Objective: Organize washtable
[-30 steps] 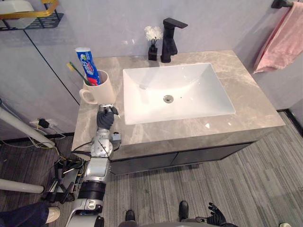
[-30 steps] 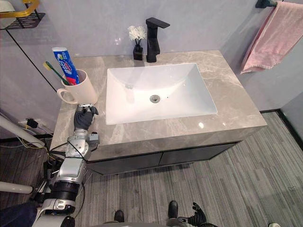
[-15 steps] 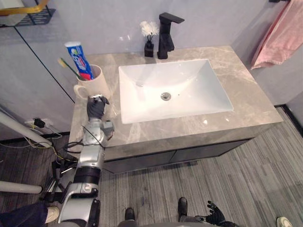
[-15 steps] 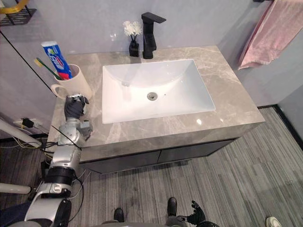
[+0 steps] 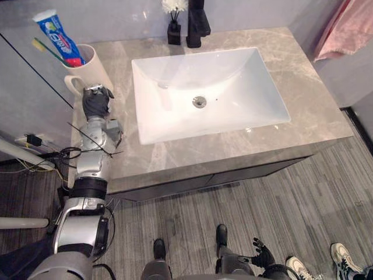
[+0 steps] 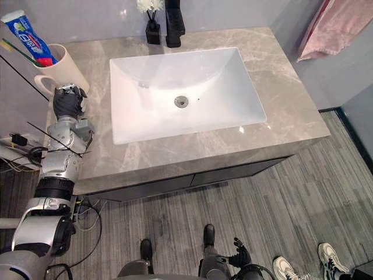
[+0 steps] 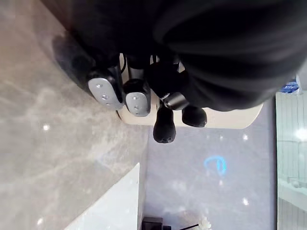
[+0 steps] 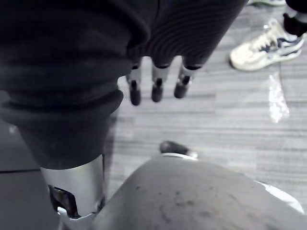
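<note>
A cream mug [image 5: 90,73] stands upright at the far left back of the marble washtable top [image 5: 315,111]. It holds a blue toothpaste tube [image 5: 55,38] and a green toothbrush [image 5: 49,49]. My left hand [image 5: 96,102] is pushing against the front of the mug. Its fingers [image 7: 136,98] are closed and hold nothing, with their tips close to the mug's base [image 7: 235,120]. My right hand [image 5: 262,256] hangs low over the floor, its fingers [image 8: 156,88] straight and empty.
A white basin [image 5: 233,87] fills the middle of the top. A black faucet [image 5: 197,20] and a small black vase of white flowers [image 5: 173,29] stand behind it. A pink towel [image 5: 349,29] hangs at the right. A person's shoe [image 5: 344,256] is on the floor.
The camera has tilted down, so the washtable sits higher in view and a person's shoes now show. My left hand stays in front of the mug.
</note>
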